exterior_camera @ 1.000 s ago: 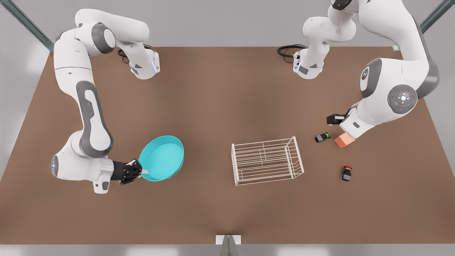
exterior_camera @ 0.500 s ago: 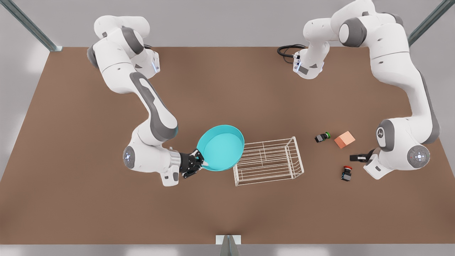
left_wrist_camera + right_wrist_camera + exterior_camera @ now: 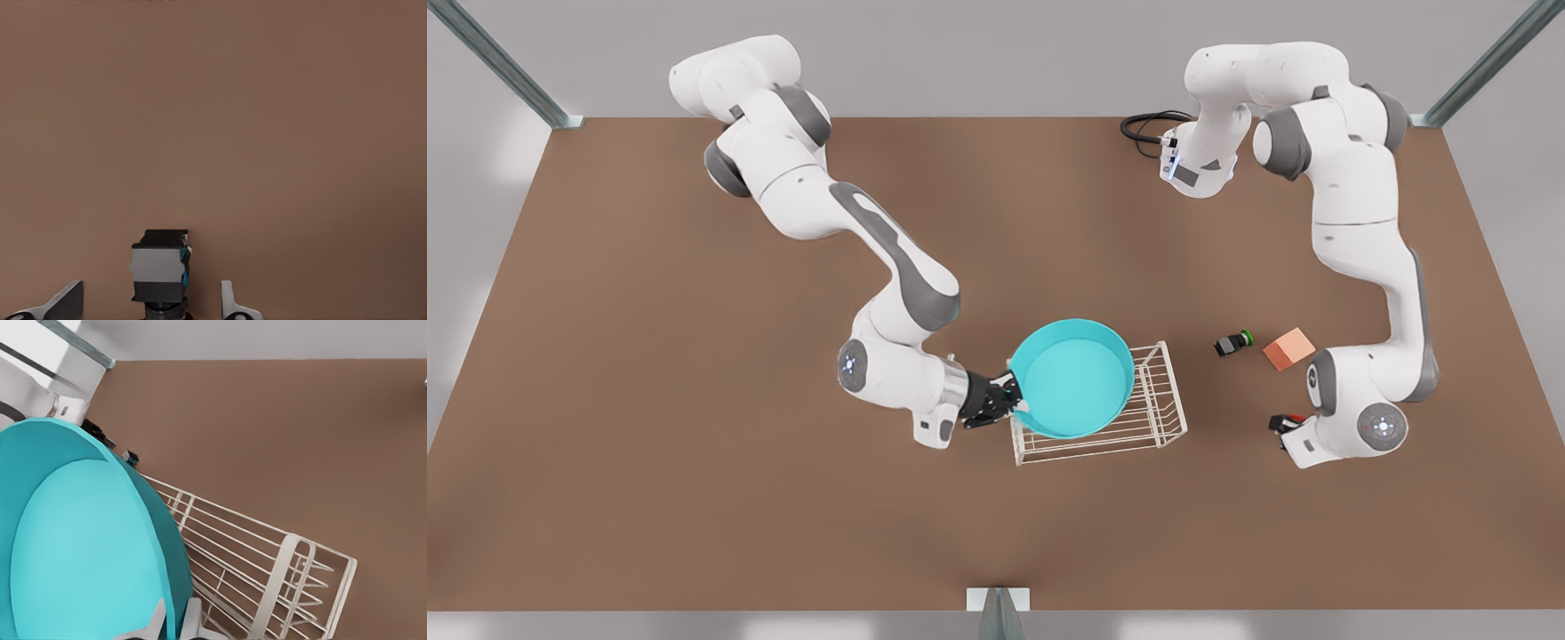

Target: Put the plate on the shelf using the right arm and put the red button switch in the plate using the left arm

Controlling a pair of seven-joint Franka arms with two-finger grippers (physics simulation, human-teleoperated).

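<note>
On the brown table (image 3: pixel 694 498), the right gripper (image 3: pixel 1009 402) pinches the plate (image 3: pixel 1072 378) over the shelf (image 3: pixel 1165 400); the left gripper (image 3: pixel 152 303), spread open, straddles the red button switch (image 3: pixel 159 270).

You have the shelf (image 3: pixel 1096 404) near the middle of the counter (image 3: pixel 694 498) in the front view, with the plate (image 3: pixel 1074 378) over its end toward the front view's left, reaching past the shelf's far long side. The right gripper (image 3: pixel 1016 400) sits at the plate's rim on the front view's left, its jaws closed on the rim. Off to the front view's right of the shelf lie a second switch (image 3: pixel 1233 342) and, just beyond it, a cube (image 3: pixel 1288 348). Nearer the camera from those, the left gripper (image 3: pixel 1282 424) is low over the red button switch (image 3: pixel 160 273), which sits between its spread jaws.
</note>
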